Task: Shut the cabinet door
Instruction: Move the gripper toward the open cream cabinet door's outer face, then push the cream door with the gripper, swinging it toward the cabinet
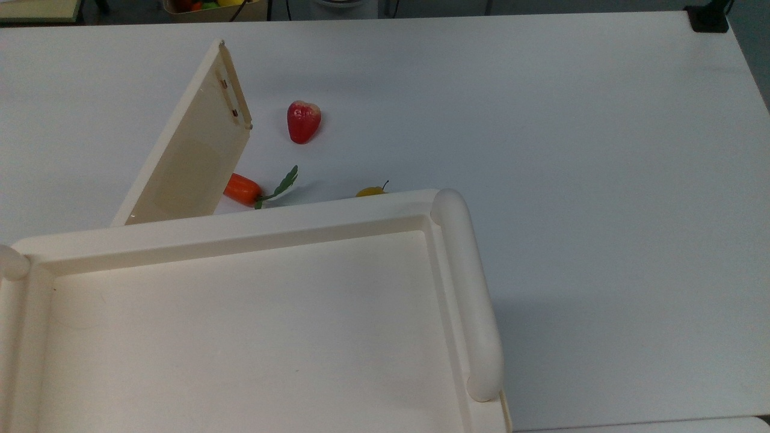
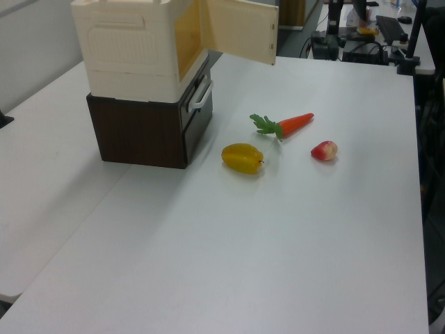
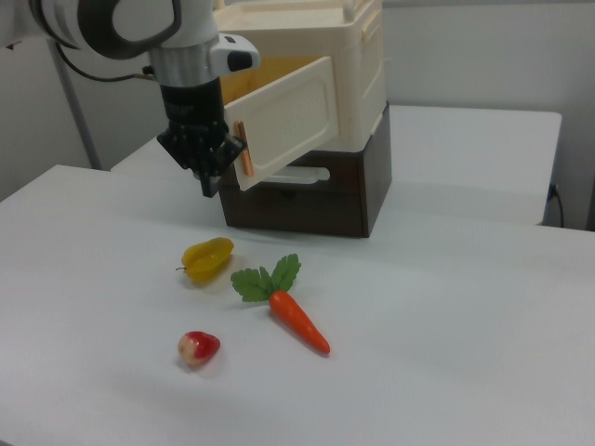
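Gripper [image 3: 210,182] beside one ajar cabinet door [image 3: 284,123], fingers shut, three toy foods: carrot [image 3: 298,321], yellow fruit [image 3: 207,258], red fruit [image 3: 198,347].

A white table [image 2: 278,236] carries three toy foods. A carrot [image 3: 299,322] with green leaves [image 3: 265,277] lies in the middle; in the right view its orange root points toward the near right. A yellow fruit [image 3: 207,257], perhaps a starfruit, lies to the right view's left of the leaves, apart from them. A small red fruit [image 3: 198,347] sits nearer, well left of the carrot tip. A dark brown box [image 2: 142,129] with a pale handle [image 2: 200,97] stands on the table's far side in the right view.
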You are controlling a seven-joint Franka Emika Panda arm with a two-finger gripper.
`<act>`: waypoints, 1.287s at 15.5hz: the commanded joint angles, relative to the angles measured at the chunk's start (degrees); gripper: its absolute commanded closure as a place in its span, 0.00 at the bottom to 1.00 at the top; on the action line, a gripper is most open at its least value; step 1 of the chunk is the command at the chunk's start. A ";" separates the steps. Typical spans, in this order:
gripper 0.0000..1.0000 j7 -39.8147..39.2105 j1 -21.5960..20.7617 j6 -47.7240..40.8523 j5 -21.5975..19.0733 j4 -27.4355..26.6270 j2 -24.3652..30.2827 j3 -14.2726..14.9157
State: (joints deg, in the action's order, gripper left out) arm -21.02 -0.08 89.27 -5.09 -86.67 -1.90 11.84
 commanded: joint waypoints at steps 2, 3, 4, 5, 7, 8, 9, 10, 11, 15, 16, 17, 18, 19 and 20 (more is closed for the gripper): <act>1.00 -20.32 -0.18 4.32 -0.79 -0.78 -2.05 -0.06; 1.00 -23.77 -0.27 5.90 -1.84 -0.78 -2.66 -0.06; 1.00 -26.32 -0.27 7.40 -3.85 -0.78 -2.84 -0.06; 1.00 -27.31 -0.27 8.89 -5.61 -0.78 -3.28 -0.06; 1.00 -29.50 -0.45 12.49 -6.16 -0.78 -3.98 -0.15; 1.00 -30.82 -0.54 15.55 -6.24 -0.78 -4.68 -0.32; 1.00 -31.88 -0.62 19.15 -6.33 -0.78 -5.38 -0.50; 1.00 -32.67 -0.62 22.93 -6.33 -0.70 -6.44 -0.59; 1.00 -33.20 -0.71 25.58 -6.33 -0.35 -7.14 -0.68; 1.00 -35.58 -0.54 28.06 -7.20 0.27 -8.29 -0.68; 1.00 -35.58 -0.54 29.11 -8.17 0.27 -8.29 -0.68; 1.00 -35.58 -0.71 30.25 -9.05 0.27 -8.38 -0.68; 1.00 -35.58 -0.80 31.31 -9.75 0.27 -8.38 -0.85; 1.00 -35.58 -1.23 31.84 -10.20 0.36 -8.38 -1.20; 1.00 -35.58 -1.76 31.93 -10.72 0.45 -8.38 -1.38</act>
State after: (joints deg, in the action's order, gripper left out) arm -55.33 -0.36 119.18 -13.61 -86.42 -10.37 10.71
